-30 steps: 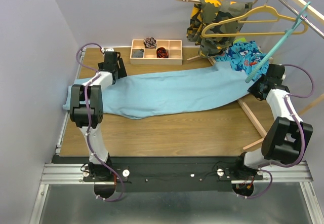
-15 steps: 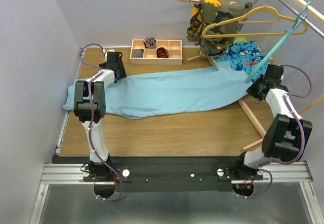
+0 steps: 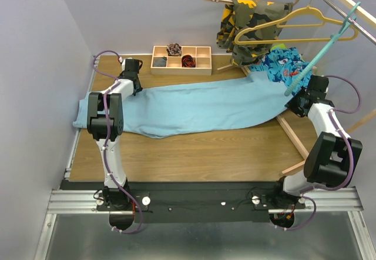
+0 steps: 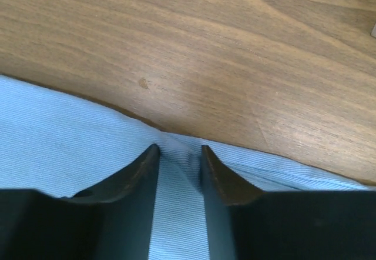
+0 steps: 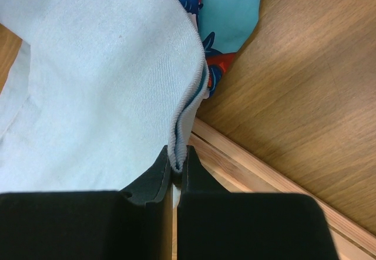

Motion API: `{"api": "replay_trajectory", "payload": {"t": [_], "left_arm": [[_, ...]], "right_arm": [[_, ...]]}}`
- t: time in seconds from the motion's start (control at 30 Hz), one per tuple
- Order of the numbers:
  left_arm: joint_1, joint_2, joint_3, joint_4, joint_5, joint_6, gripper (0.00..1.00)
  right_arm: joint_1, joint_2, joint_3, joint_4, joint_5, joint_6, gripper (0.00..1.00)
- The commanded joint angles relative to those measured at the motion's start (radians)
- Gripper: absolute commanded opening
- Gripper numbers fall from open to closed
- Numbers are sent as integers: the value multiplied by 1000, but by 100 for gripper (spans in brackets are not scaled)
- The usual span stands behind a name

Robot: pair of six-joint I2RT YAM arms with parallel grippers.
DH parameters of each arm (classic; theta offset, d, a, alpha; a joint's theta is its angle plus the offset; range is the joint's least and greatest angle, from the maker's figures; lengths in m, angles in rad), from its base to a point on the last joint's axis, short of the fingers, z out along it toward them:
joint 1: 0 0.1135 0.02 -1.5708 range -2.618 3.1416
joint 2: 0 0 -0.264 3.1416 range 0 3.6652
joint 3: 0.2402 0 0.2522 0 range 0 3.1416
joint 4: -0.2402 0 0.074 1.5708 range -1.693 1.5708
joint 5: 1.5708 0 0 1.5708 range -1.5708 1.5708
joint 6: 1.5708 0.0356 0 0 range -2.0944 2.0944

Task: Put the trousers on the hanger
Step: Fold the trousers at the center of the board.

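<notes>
From above, the trousers (image 3: 200, 107) lie spread flat on the table (image 3: 205, 154), just on my side of the wooden tray (image 3: 181, 60), and run well past it to the left and the right. My left pincer (image 3: 134, 83) sits by the tray's near left corner, over the far edge of the trousers. My right pincer (image 3: 295, 100) is well to the right of the tray, at the other end of the trousers. The hanger (image 3: 320, 51) slants upward, also well right of the tray, with its lower end just above that pincer. A shark-print cloth (image 3: 282, 63) lies between the tray and the hanger.

In my left wrist view the tray is out of sight. My fingers (image 4: 138, 177) stand about a quarter apart on the trousers' edge. A strip of cloth runs between them and bare wood lies beyond. I am not clamped on it.

In my right wrist view my fingers (image 5: 154, 180) are pressed together on a folded hem of the trousers. The shark-print cloth lies behind the fold.
</notes>
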Motion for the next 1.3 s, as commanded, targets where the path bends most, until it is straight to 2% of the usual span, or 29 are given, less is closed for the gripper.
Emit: {"api": "replay_trajectory", "payload": {"t": [0.0,0.07,0.1,0.17,0.2,0.73,1.27], "left_arm": [[6,32,18,-44,-38,4,32],[6,26,9,-41,-45,7,25],[8,23,6,-39,-45,7,17],[8,15,-2,-37,-45,15,9],[8,14,-2,-37,-45,18,1],[95,-57,1,-31,38,42,0],[144,-48,-5,-28,39,31,0]], "right_arm": [[-10,16,5,17,-28,-20,3],[-10,13,13,17,-35,-23,3],[-10,12,17,17,-42,-31,3],[-10,5,34,17,-47,-34,3],[-10,2,40,19,-53,-36,3],[-10,102,233,22,-68,-62,1],[-5,226,212,95,-150,-55,1]]}}
